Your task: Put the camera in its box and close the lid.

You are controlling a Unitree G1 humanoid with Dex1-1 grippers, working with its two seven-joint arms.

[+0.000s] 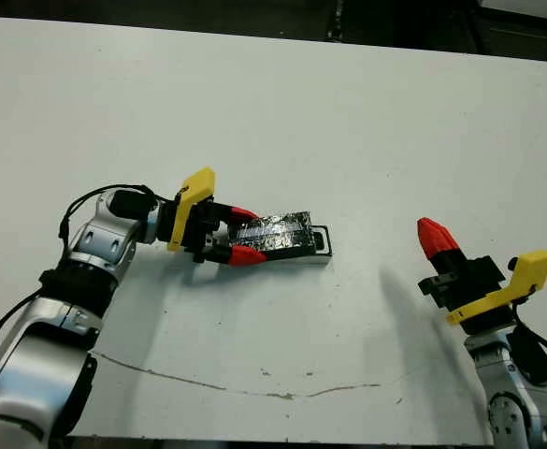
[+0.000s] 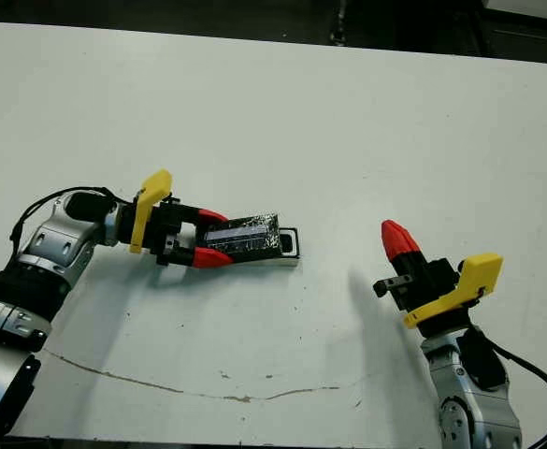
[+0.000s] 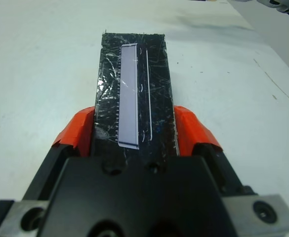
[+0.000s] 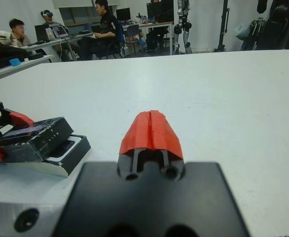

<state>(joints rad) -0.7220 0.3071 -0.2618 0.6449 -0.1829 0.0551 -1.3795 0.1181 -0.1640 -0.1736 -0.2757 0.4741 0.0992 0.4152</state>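
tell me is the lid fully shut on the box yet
Not yet. The lid sits askew over the box, leaving its far end uncovered, with the left end effector gripping the lid.

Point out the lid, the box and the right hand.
lid [image 1: 278, 231]: left eye view, on its silver-marked top.
box [image 1: 321, 241]: left eye view, on the end left uncovered beyond the lid.
right hand [image 4: 151, 129]: right wrist view, where its closed red fingertips meet.
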